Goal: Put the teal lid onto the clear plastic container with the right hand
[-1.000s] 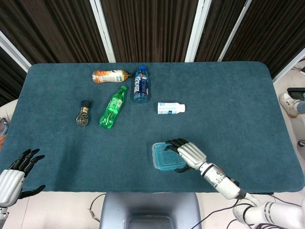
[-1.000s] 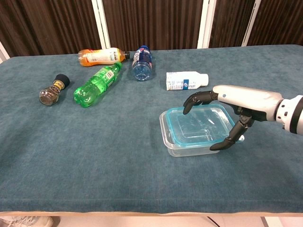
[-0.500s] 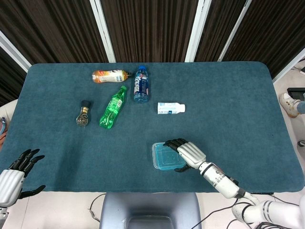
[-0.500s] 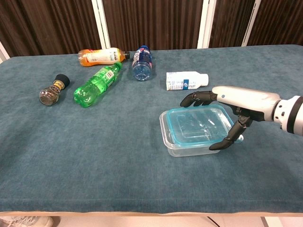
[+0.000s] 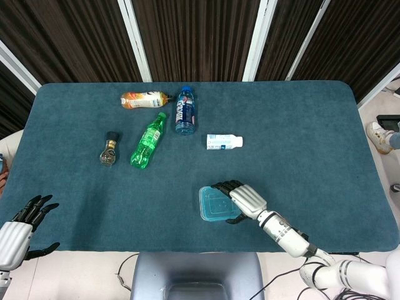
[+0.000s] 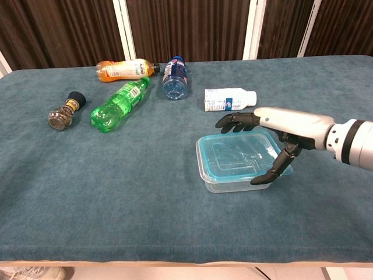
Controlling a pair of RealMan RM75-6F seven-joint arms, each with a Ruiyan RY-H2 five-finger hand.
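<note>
One lid (image 6: 238, 156) sits on the container (image 6: 233, 182) — we press its near-right corner gently, right hand (image 6: 278, 127) spread, holding nothing — left hand (image 5: 22, 228) open too

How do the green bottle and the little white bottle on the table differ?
The green bottle is see-through green plastic and clearly longer; the white bottle is opaque white with a blue printed label and much shorter. The green bottle lies at a slant, its cap toward the table's far edge, while the white bottle lies crosswise, its cap toward the robot's right. Both lie on their sides, untouched by either hand.
</note>
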